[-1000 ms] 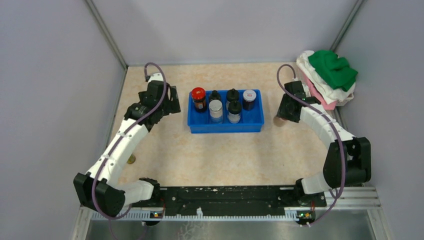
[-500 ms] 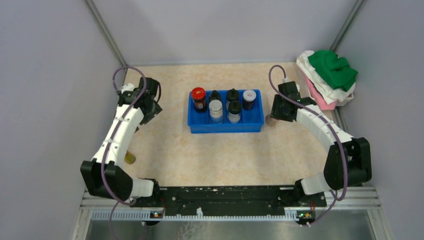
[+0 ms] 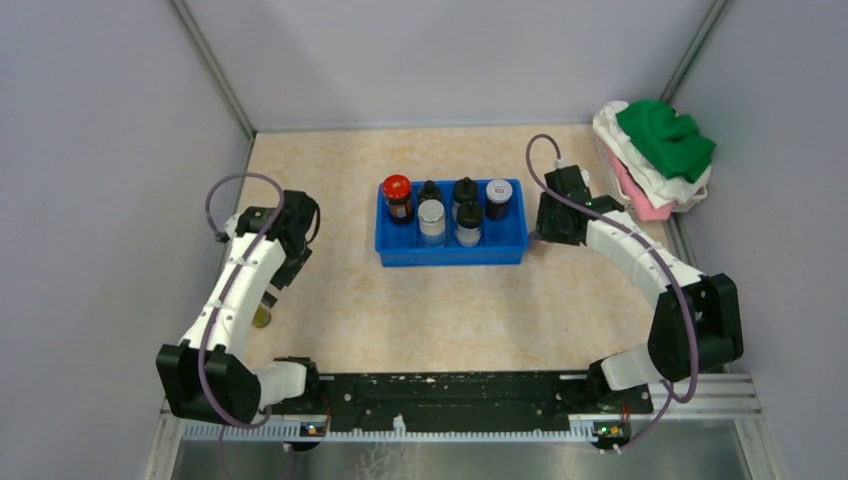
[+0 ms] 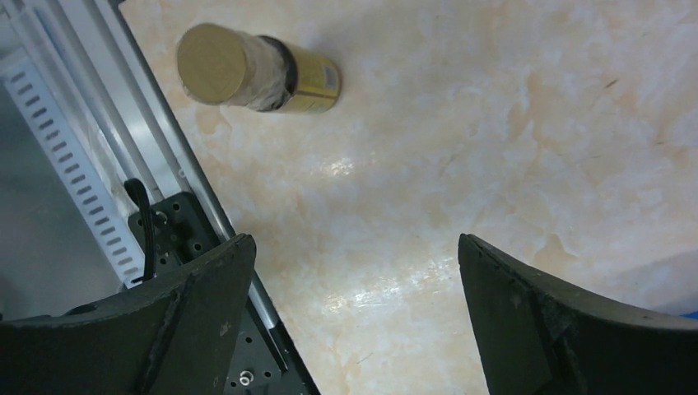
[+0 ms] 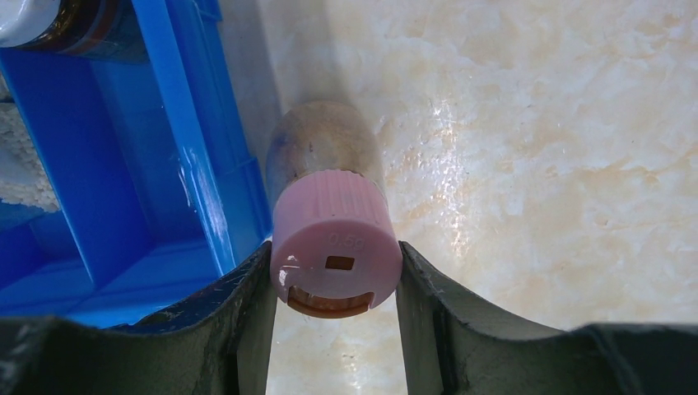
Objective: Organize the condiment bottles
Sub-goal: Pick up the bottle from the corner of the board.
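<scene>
Several condiment bottles stand in the blue tray (image 3: 450,256): one with a red cap (image 3: 397,196), others with black (image 3: 464,189) or silver (image 3: 431,214) caps. My right gripper (image 3: 545,228) (image 5: 336,276) is shut on the pink cap of a brownish bottle (image 5: 333,234), which hangs just outside the tray's right wall (image 5: 191,169). Whether its base touches the table I cannot tell. A yellow-labelled bottle (image 3: 262,317) (image 4: 267,70) with a tan cap stands alone at the left, near the front edge. My left gripper (image 3: 277,278) (image 4: 354,276) hovers open just behind it, with only bare table between its fingers.
A pile of white, pink and green cloths (image 3: 660,150) lies at the back right corner. The black mounting rail (image 3: 450,386) (image 4: 177,226) runs along the near edge, close to the left gripper. Grey walls close in the left, back and right sides.
The left arm swung from beside the tray's left end back toward the near left, over the yellow-labelled bottle. The right gripper carried the pink-capped bottle leftward up to the tray's right wall.
</scene>
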Controlling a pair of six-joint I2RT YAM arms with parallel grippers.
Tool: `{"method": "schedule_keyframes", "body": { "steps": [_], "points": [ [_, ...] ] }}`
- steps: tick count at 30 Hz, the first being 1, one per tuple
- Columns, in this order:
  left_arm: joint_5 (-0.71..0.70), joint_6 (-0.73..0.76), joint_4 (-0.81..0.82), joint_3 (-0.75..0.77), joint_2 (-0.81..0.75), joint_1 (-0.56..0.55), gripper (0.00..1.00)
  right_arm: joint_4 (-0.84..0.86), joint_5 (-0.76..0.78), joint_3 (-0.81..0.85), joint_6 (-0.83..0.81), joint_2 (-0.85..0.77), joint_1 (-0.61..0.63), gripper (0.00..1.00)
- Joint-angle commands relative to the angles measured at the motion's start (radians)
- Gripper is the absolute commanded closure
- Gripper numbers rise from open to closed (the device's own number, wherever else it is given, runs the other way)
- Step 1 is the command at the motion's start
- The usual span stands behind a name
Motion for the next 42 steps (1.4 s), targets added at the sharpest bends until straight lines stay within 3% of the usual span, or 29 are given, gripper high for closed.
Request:
{"method": "schedule_keyframes", "body": {
  "steps": [1,6,12,18,28,34,42],
  "points": [
    [0.031,-0.133,-0.042,-0.064,-0.003,0.008,0.01,0.001,0.050,0.057,-0.004,0.000,0.037,1.00],
    [0.096,-0.257,-0.044,-0.119,-0.085,0.012,0.02,0.011,0.059,0.045,0.000,0.025,0.055,1.00],
    [0.094,-0.313,-0.041,-0.131,-0.093,0.132,0.02,0.014,0.071,0.044,-0.009,0.043,0.066,1.00],
    [0.071,-0.264,-0.031,-0.071,-0.013,0.235,0.01,0.006,0.087,0.065,-0.026,0.062,0.065,1.00],
    [0.072,-0.032,0.134,-0.053,0.059,0.393,0.01,0.009,0.084,0.084,-0.031,0.098,0.066,1.00],
    [0.080,0.078,0.210,-0.026,0.119,0.436,0.01,0.021,0.080,0.078,-0.026,0.111,0.067,1.00],
    [0.082,0.111,0.229,-0.009,0.211,0.449,0.01,0.032,0.076,0.078,-0.024,0.129,0.067,1.00]
  ]
}}
